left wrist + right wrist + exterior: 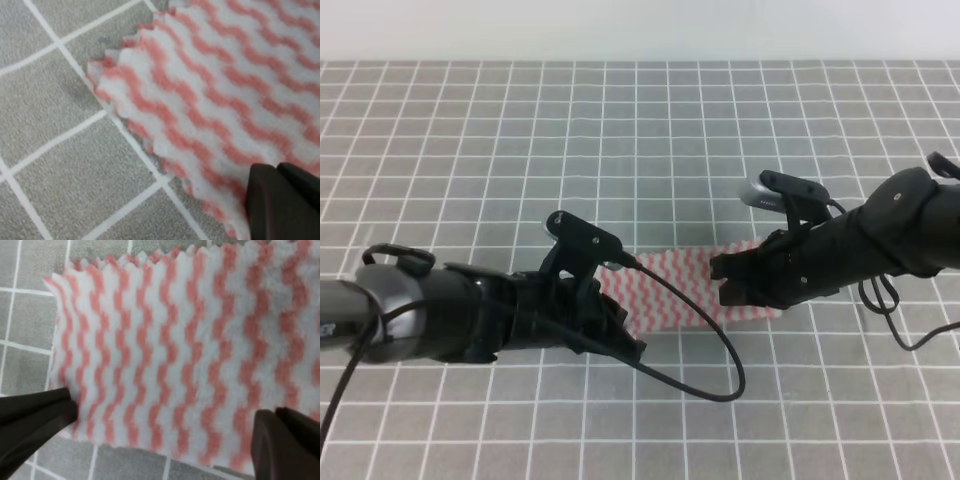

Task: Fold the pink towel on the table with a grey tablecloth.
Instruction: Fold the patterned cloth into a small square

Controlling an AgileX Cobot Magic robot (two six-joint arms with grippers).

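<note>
Towel first: the pink towel lies flat on the table with a grey tablecloth, a bit right of the middle in the high view. It sits between the two black arms, so each arm can reach one end of it.

The left gripper is low down at the towel's left end. I think it is there to pick up that end. In the left wrist view only one dark finger shows, at the bottom right, over the wavy pink stripes. The zigzag corner of the towel lies on the grey cloth just up and left of that finger. I cannot tell if this gripper is wide or closed, because the other finger is out of the picture.

The right gripper is low at the towel's right end. In the right wrist view its two dark fingers stand far apart, one at the bottom left and one at the bottom right. So it is spread wide and it holds nothing. The near edge of the towel runs between the two fingers, and the left finger touches or covers the towel's corner.

The towel looks flat and already folded over once. My guess is that both arms are getting ready to pinch the near edge and lift it over.
</note>
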